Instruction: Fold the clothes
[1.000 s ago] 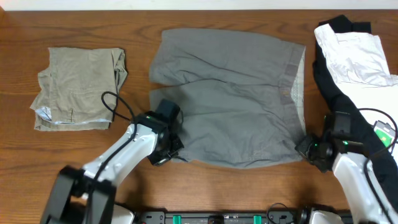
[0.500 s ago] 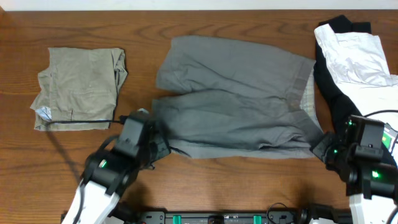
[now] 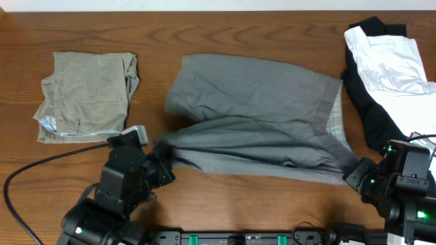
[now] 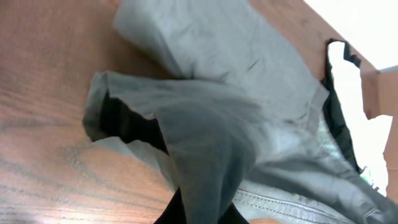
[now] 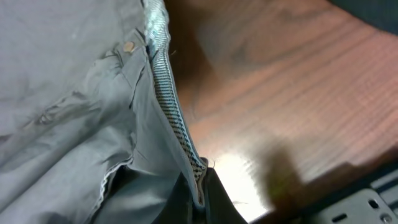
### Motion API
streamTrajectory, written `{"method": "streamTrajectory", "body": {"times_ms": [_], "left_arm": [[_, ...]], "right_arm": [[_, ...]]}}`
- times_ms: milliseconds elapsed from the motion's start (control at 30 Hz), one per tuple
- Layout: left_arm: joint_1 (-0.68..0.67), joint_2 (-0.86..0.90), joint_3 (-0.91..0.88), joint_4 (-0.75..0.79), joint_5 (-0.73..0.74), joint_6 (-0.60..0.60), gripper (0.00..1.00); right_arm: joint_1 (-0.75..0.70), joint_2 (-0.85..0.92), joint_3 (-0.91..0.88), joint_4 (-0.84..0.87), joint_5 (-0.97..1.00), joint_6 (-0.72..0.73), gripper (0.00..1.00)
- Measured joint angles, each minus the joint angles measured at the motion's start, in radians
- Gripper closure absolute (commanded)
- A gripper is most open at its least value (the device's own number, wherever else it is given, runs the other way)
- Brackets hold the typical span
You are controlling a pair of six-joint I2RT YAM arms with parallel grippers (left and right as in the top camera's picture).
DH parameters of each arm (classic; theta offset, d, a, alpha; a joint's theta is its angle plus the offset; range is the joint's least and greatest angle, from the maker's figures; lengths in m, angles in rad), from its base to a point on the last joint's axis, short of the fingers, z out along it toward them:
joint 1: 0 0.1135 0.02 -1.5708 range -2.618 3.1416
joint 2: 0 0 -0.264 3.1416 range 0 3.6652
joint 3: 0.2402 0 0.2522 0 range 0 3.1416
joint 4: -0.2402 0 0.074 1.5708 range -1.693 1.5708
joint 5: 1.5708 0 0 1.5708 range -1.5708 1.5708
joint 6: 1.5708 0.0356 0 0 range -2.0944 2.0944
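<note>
The left gripper point(image 3: 161, 167) was pinched shut on the near leg hem of the mid-grey creased woven shorts point(image 3: 259, 102). The right gripper point(image 3: 355, 175) was clamped on the near end of their waistband, the front edge raised and stretched between them. The rest lay on the brown wooden table point(image 3: 225, 30), between a folded khaki-beige pair point(image 3: 85, 95) and a heap of white and black garments point(image 3: 385, 58).

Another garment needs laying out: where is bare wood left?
Bare wood: the gap between the khaki shorts and the grey shorts; the far strip behind both; the near strip between the left claw and the right claw. Crowded: the right end, under the white and black garments.
</note>
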Motion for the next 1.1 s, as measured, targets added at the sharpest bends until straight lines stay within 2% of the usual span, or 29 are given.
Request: {"method": "streamTrajectory", "body": {"times_ms": [200, 400, 767, 1100], "left_arm": [[-0.001, -0.002, 0.085, 0.026, -0.056, 0.037, 0.94], [-0.003, 0.055, 0.091, 0.132, -0.109, 0.093, 0.94], [-0.001, 0.441, 0.095, 0.426, -0.208, 0.258, 0.94], [0.024, 0.642, 0.095, 0.767, -0.248, 0.356, 0.94]], "right_arm": [[0.000, 0.000, 0.050, 0.023, -0.024, 0.000, 0.99], [0.000, 0.019, 0.057, 0.158, -0.042, 0.000, 0.99], [0.000, 0.287, 0.059, 0.375, -0.026, -0.014, 0.99], [0.000, 0.490, 0.059, 0.554, -0.060, -0.035, 0.99]]}}
